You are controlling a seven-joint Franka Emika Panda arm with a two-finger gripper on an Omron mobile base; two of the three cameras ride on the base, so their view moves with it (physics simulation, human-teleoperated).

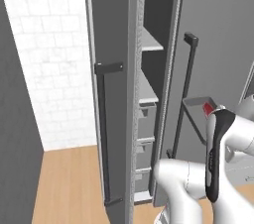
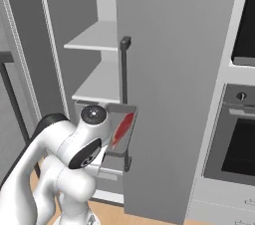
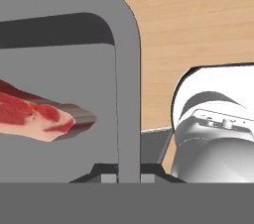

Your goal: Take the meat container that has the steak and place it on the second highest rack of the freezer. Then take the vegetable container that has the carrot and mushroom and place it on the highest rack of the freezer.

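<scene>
- Beside the freezer [image 2: 94, 40] opening: meat container [image 2: 121, 132] with steak [image 2: 122, 128], rim clamped in gripper [image 3: 128, 176].
- Second-highest rack [image 2: 99, 87]: just above, deeper inside.

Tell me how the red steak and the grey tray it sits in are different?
The steak is bright red with pale streaks; the meat container is plain dark grey. The steak is a small slab with an uneven edge, far smaller than the container, which is a straight-walled rectangle around it. Both are up off the floor together in front of the open freezer, the steak lying inside the container.
</scene>
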